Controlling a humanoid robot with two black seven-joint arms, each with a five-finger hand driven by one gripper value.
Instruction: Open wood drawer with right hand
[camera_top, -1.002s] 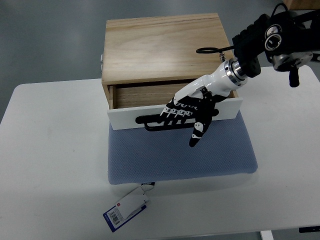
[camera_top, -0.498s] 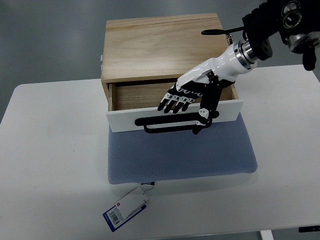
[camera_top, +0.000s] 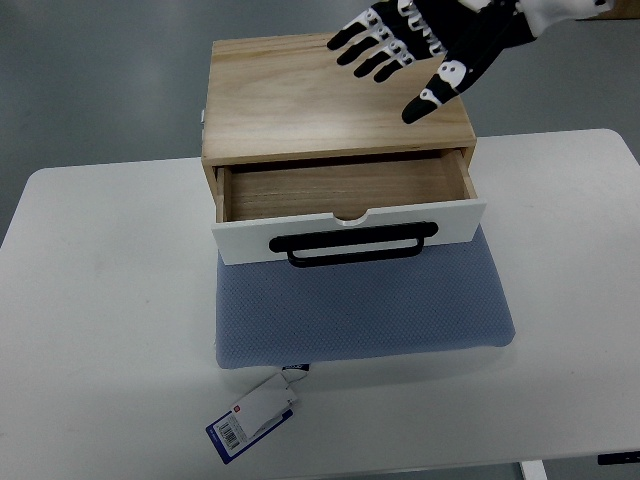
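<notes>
A light wood box (camera_top: 320, 95) stands at the back of the white table (camera_top: 100, 330). Its drawer (camera_top: 345, 190) is pulled out part way and looks empty inside. The drawer has a white front (camera_top: 240, 243) with a black bar handle (camera_top: 352, 243). My right hand (camera_top: 415, 45), black and white, hovers high over the box top near the picture's upper edge. Its fingers are spread and hold nothing. It is well clear of the handle.
A blue-grey cushion pad (camera_top: 360, 310) lies under the drawer front and in front of the box. A white and blue tag (camera_top: 250, 418) hangs off the pad's front left corner. Grey floor surrounds the table.
My right hand rose up and back, from the drawer front to above the box top. The drawer stays pulled out.
</notes>
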